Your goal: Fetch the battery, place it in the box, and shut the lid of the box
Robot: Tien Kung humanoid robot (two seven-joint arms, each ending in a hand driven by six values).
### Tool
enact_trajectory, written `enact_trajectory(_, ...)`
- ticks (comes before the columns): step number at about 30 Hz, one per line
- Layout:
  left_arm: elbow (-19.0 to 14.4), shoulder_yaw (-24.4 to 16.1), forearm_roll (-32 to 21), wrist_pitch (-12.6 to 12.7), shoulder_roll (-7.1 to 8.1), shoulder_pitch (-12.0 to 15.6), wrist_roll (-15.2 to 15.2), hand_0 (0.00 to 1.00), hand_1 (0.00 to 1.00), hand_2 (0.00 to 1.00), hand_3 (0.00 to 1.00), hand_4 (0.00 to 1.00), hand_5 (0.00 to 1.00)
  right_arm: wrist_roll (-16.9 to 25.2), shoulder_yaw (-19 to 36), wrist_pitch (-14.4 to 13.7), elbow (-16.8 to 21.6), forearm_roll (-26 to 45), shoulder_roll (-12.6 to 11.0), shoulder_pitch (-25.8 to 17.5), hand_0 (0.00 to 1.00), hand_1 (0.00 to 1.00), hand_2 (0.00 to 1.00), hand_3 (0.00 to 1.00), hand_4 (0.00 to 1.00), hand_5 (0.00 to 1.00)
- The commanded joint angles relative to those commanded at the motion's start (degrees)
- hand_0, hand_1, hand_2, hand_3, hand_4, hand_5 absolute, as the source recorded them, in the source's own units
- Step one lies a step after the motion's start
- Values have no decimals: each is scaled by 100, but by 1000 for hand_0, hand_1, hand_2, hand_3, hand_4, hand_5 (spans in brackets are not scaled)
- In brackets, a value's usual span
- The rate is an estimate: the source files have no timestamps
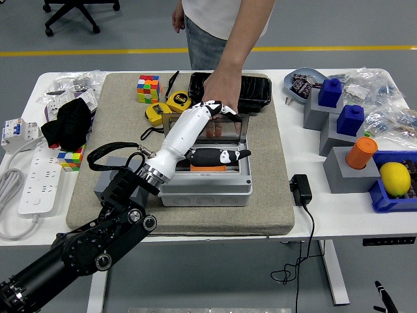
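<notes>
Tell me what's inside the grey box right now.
Inside the grey box an orange object shows beneath the left hand, whose thumb and forearm cover most of the interior. Whether that is the battery cannot be told. The clear lid stands open.

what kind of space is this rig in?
Probably a robotics lab or test workshop: grey floor with a yellow line, an office chair, and a white table crowded with test props like Rubik's cubes.
</notes>
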Motion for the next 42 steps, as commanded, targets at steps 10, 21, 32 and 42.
enact_trajectory(10, -133, -124, 701, -12, 123, -354, 357, 755, 669, 601, 607, 998, 649, 5, 15, 1, 0, -7, 1, 26, 860, 747, 748, 806, 998, 998)
enact_trajectory(21, -47, -535, 1895, -829, 313, -721, 1661, 925, 927, 832, 783, 998, 967, 2, 64, -1, 0, -33, -3, 27, 860, 747, 748, 806, 998, 998)
enact_trajectory(32, -444, -703, 2773, -2157, 405, -790, 3303, 998, 998, 998, 995, 998, 998, 14, 68, -1, 0, -29, -9, 61, 859, 747, 748, 806, 998, 998)
enact_trajectory(42, -717, -565, 2858, -2868, 536, -761, 3780, 998, 998, 973, 804, 998, 998, 5, 77, -4, 0, -49, -31, 40, 859, 747, 748, 806, 998, 998)
